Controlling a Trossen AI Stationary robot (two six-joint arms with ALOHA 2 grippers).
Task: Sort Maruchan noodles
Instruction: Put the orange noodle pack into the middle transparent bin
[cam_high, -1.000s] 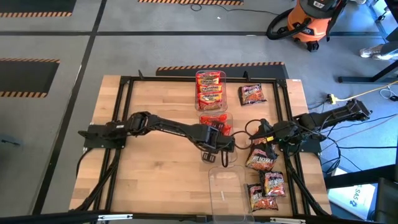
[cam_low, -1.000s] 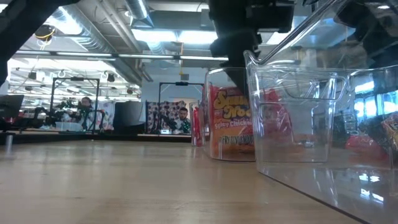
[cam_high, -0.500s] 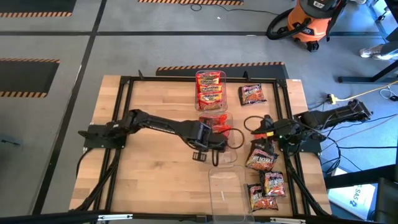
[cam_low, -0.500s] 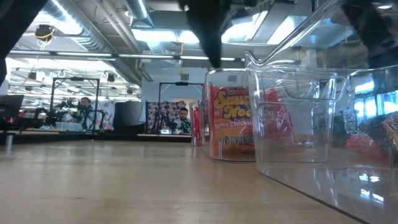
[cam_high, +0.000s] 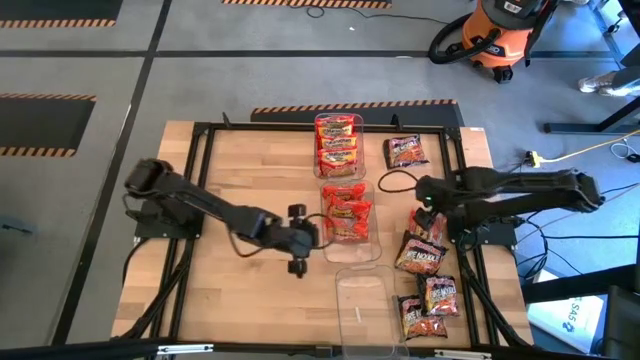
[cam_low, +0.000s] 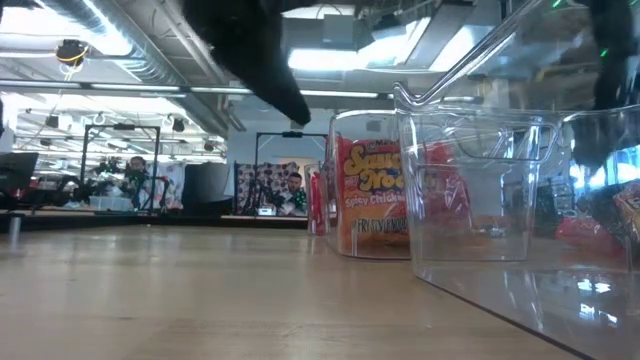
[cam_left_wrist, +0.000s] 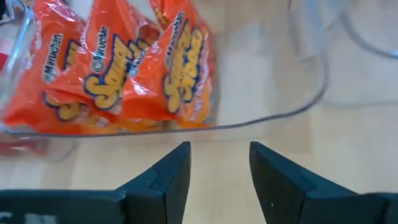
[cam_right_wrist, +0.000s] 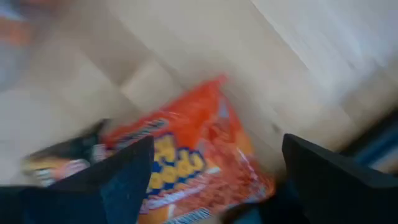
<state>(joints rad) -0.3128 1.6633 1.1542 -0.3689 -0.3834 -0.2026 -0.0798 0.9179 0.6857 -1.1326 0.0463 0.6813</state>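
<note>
The Maruchan noodles are crinkly packets. Red-yellow ones fill the far clear bin (cam_high: 338, 145). Orange ones lie in the middle clear bin (cam_high: 348, 215), also in the left wrist view (cam_left_wrist: 118, 68) and the low view (cam_low: 370, 190). Several loose packets (cam_high: 420, 255) rest flat on the table near its right edge, and a dark one (cam_high: 405, 151) lies farther back. My left gripper (cam_high: 300, 242) (cam_left_wrist: 219, 168) is open, holds nothing and hovers just left of the middle bin. My right gripper (cam_high: 425, 198) (cam_right_wrist: 217, 180) is wide open above an orange-red loose packet (cam_right_wrist: 186, 155).
A third clear bin (cam_high: 362, 300) stands at the near edge and looms large in the low view (cam_low: 500, 200). A black frame (cam_high: 200, 135) rims the table. Bare wood (cam_high: 250, 170) spreads across the left half. People and desks show in the room beyond.
My left gripper has drawn back out of the middle bin toward the table's left and near side, and the orange packets now show uncovered in that bin. My right arm has come down a little, its gripper shifting a little toward the far edge over the loose packets.
</note>
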